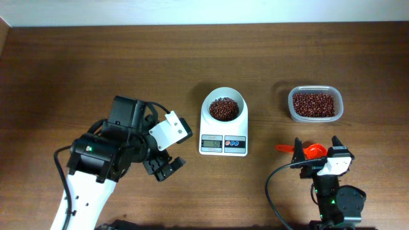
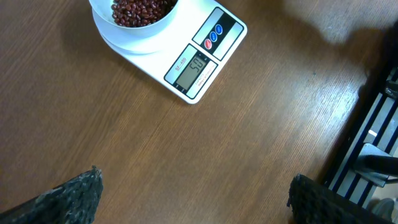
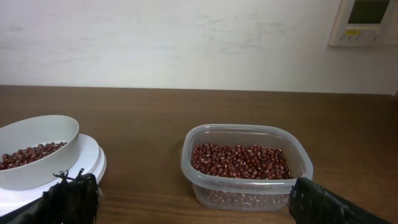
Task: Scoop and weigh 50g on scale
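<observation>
The white scale (image 1: 222,137) stands mid-table, its round bowl (image 1: 223,97) holding a pile of red-brown beans (image 1: 223,108). In the left wrist view the scale (image 2: 208,53) and the beans (image 2: 140,9) lie at the top, with the display lit. My left gripper (image 1: 165,167) hovers left of the scale, open and with only bare wood between its fingers (image 2: 74,199). At the front right my right gripper (image 1: 317,149) is open and holds nothing. An orange-red scoop (image 1: 312,151) lies on the table right under it, hidden in the right wrist view.
A clear plastic tub (image 1: 314,104) full of the same beans sits at the back right; in the right wrist view the tub (image 3: 245,165) is just beyond the fingers, with the scale's bowl (image 3: 37,149) to its left. A wall stands behind the table.
</observation>
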